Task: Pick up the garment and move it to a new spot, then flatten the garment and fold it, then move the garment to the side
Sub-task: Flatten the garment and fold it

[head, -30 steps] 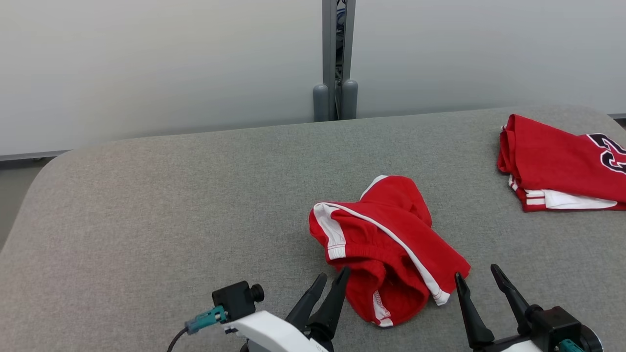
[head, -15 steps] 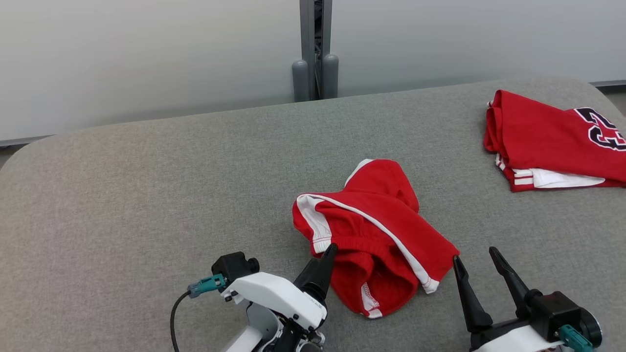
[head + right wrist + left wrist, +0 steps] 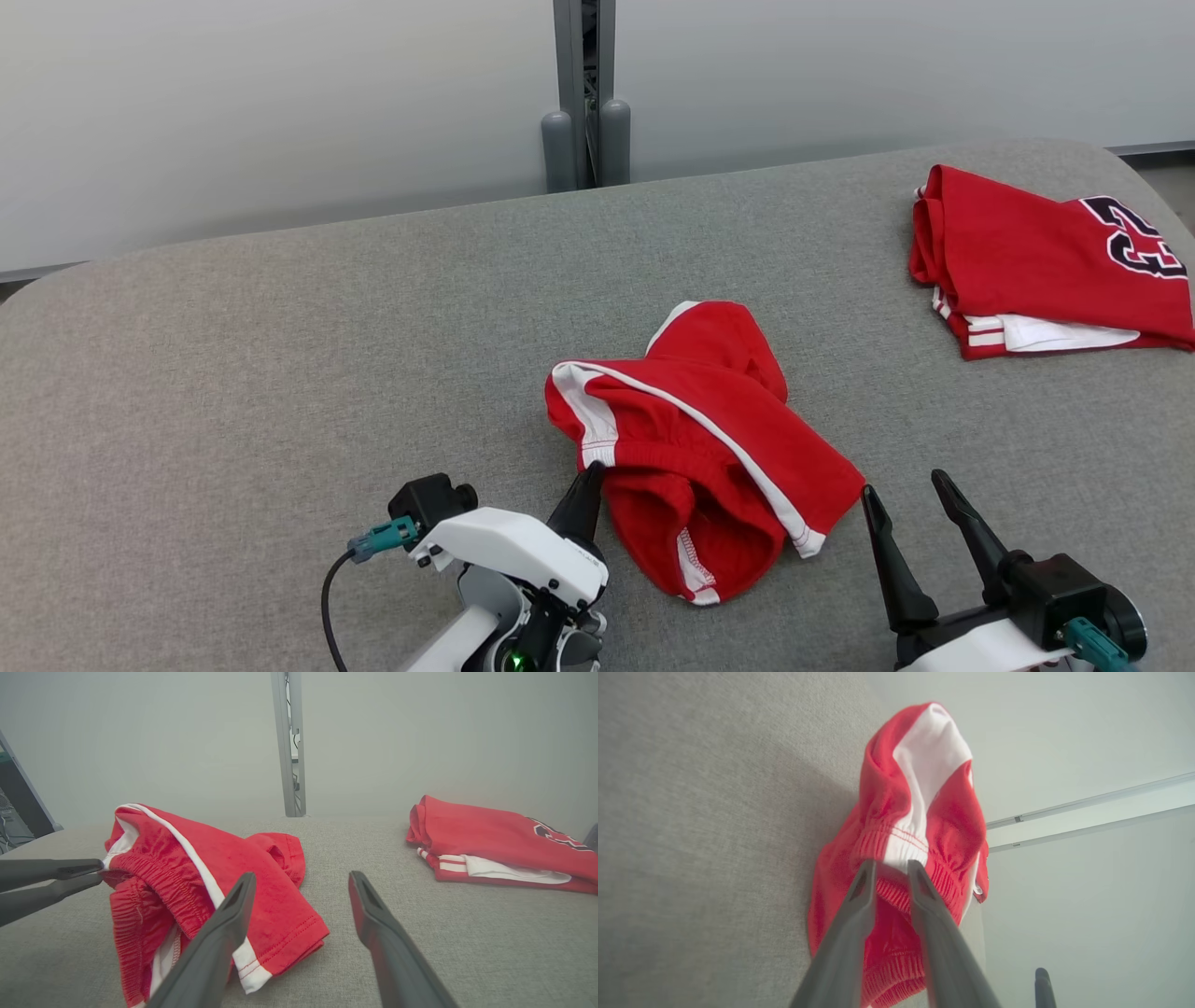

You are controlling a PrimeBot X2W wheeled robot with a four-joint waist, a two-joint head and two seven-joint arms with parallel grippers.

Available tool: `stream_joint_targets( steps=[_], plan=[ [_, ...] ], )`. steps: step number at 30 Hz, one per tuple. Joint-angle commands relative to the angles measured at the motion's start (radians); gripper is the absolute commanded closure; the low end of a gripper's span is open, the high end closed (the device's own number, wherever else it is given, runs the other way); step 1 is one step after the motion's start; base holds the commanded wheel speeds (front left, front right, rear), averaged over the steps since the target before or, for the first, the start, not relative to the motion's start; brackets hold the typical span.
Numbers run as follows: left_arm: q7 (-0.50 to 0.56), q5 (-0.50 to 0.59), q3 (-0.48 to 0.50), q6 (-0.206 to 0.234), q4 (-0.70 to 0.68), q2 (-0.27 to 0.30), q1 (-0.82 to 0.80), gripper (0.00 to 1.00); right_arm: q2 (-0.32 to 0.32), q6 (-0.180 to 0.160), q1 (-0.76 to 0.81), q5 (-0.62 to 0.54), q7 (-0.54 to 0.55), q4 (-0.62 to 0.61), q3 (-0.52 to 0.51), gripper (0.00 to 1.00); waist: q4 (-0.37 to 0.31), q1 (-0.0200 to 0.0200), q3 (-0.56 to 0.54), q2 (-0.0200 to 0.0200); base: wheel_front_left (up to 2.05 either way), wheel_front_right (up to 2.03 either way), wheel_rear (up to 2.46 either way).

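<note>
The garment (image 3: 695, 439), red shorts with white side stripes and a gathered waistband, lies crumpled on the grey table (image 3: 280, 373), in front of the robot and a little to its right. In the head view the left tool (image 3: 590, 471) reaches the shorts' near left edge, but from above its fingers overlap and their spacing cannot be read.

The left wrist view settles this. The two fingers are drawn close together on the waistband, closing at the white part of the elastic but not yet pinching it. The right wrist view shows the same thing from the side: the left tool's tips are at the waistband's white edge, still slightly apart, and the cloth bunches just behind them.

The right tool (image 3: 902, 485) stands spread wide with nothing between its fingers. In the head view it sits just beside the shorts' near right corner without touching it. In its own wrist view one finger overlaps the hem and the other stands over bare table.

A folded red jersey (image 3: 1027, 252) with dark numerals lies well apart at the far right of the table. The right wrist view shows its white striped layer underneath. A grey post (image 3: 583, 93) rises behind the table.
</note>
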Motion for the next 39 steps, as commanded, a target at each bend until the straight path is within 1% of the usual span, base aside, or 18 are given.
stream_joint_targets(
  steps=[1, 2, 6, 8, 9, 10, 13, 14, 16, 19, 22, 26, 28, 33, 39],
  plan=[
    [-0.008, -0.022, -0.009, -0.011, 0.019, 0.005, -0.020, 0.88, -0.005, 0.000, -0.014, -0.003, 0.000, 0.002, 0.001, 0.00, 0.000, 0.0000, -0.001, -0.0001, 0.00, 0.00, 0.00],
    [-0.011, -0.033, -0.017, -0.013, 0.030, 0.005, -0.028, 1.00, -0.005, 0.000, -0.014, -0.003, 0.000, 0.002, 0.002, 0.00, -0.001, 0.0000, -0.001, -0.0001, 0.00, 0.00, 0.00],
    [-0.027, -0.069, -0.045, -0.032, 0.063, 0.005, -0.048, 1.00, -0.007, 0.000, -0.017, -0.004, 0.000, 0.003, 0.008, 0.00, -0.003, 0.0000, 0.001, -0.0001, 0.00, 0.00, 0.00],
    [-0.034, -0.049, -0.066, -0.041, 0.073, 0.005, -0.065, 1.00, -0.010, 0.000, -0.016, -0.002, 0.000, 0.000, 0.008, 0.00, -0.004, 0.0000, 0.001, -0.0001, 0.00, 0.00, 0.00],
    [-0.041, 0.023, -0.087, -0.029, 0.099, 0.006, -0.092, 0.67, -0.012, 0.000, -0.012, -0.001, 0.000, -0.001, 0.004, 0.00, -0.004, 0.0000, 0.001, -0.0001, 0.00, 0.00, 0.00],
    [-0.042, 0.076, -0.087, -0.020, 0.114, 0.006, -0.101, 0.00, -0.011, 0.000, -0.010, 0.000, 0.000, 0.000, 0.002, 0.00, -0.004, 0.0000, 0.001, -0.0001, 0.00, 0.00, 0.00],
    [-0.043, 0.256, -0.041, 0.005, 0.116, 0.004, -0.091, 0.00, -0.011, 0.000, -0.002, 0.002, 0.000, -0.001, -0.002, 0.00, -0.004, 0.0000, -0.002, -0.0001, 0.00, 0.00, 0.00],
    [-0.043, 0.256, -0.041, 0.005, 0.116, 0.004, -0.091, 0.00, -0.011, 0.000, -0.002, 0.002, 0.000, -0.001, -0.002, 0.00, -0.004, 0.0000, -0.002, -0.0001, 0.00, 0.00, 0.00],
    [-0.043, 0.336, -0.029, 0.016, 0.096, 0.004, -0.058, 0.00, -0.010, 0.000, 0.001, 0.005, 0.000, -0.001, -0.004, 0.00, -0.005, 0.0000, -0.003, -0.0001, 0.00, 0.00, 0.00],
    [-0.044, 0.396, -0.030, 0.027, 0.074, 0.006, -0.036, 0.00, -0.008, 0.000, 0.000, 0.011, 0.000, 0.002, 0.001, 0.00, -0.009, 0.0000, -0.005, -0.0001, 0.00, 0.00, 0.00],
    [-0.043, 0.386, -0.062, 0.028, 0.067, 0.005, -0.016, 0.00, -0.007, 0.000, -0.008, 0.016, 0.000, 0.003, 0.005, 0.00, -0.014, 0.0000, -0.006, -0.0001, 0.00, 0.00, 0.00],
    [-0.040, 0.364, -0.084, 0.059, 0.092, 0.006, -0.029, 0.00, -0.007, 0.000, -0.015, 0.017, 0.000, 0.001, 0.010, 0.00, -0.022, 0.0000, -0.005, -0.0001, 0.00, 0.00, 0.00],
    [-0.041, 0.353, -0.084, 0.067, 0.107, 0.005, -0.043, 0.00, -0.008, 0.000, -0.015, 0.016, 0.000, 0.001, 0.010, 0.00, -0.028, 0.0000, -0.005, -0.0001, 0.00, 0.00, 0.00],
    [-0.043, 0.342, -0.080, 0.072, 0.139, 0.006, -0.062, 0.00, -0.015, 0.000, -0.007, 0.019, 0.000, 0.005, 0.012, 0.00, -0.037, 0.0000, -0.008, -0.0001, 0.00, 0.00, 0.00],
    [-0.043, 0.332, -0.100, 0.069, 0.157, 0.005, -0.079, 0.00, -0.021, 0.000, -0.007, 0.020, 0.000, 0.009, 0.019, 0.00, -0.046, 0.0000, -0.009, -0.0001, 0.00, 0.00, 0.00]
  ],
)
